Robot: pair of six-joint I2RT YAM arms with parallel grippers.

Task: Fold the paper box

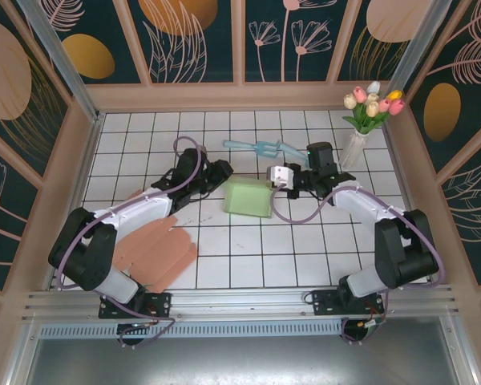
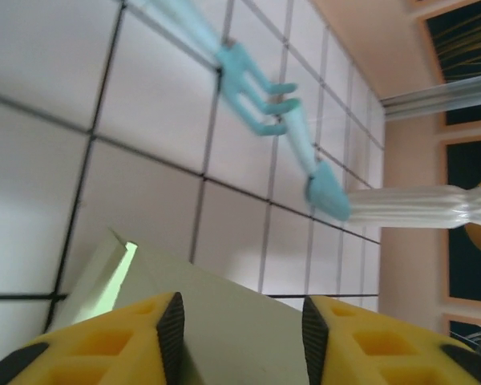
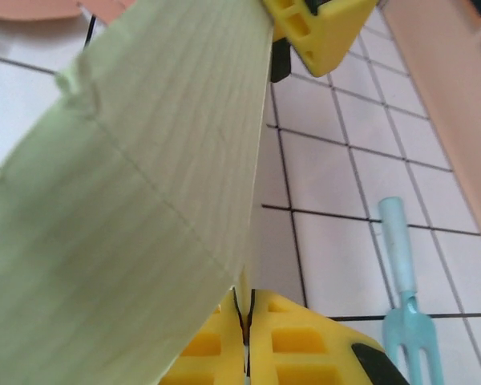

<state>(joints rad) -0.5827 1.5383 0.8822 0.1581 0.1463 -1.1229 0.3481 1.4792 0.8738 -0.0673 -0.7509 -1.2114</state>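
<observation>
While the green paper box (image 1: pixel 248 197) is pinched by the closed right claw (image 3: pixel 245 317) | left claw (image 2: pixel 242 325) half-open over its edge | folding judged incomplete.

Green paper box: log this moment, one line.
green paper box: partly folded | right fingers: pinching its edge | left fingers: apart over it

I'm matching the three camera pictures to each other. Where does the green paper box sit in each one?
Top external: green paper box at mid-table, between the two arms.
Left wrist: the box at bottom centre.
Right wrist: the box across the left and centre, close up.
Shared landmark: teal fork.
</observation>
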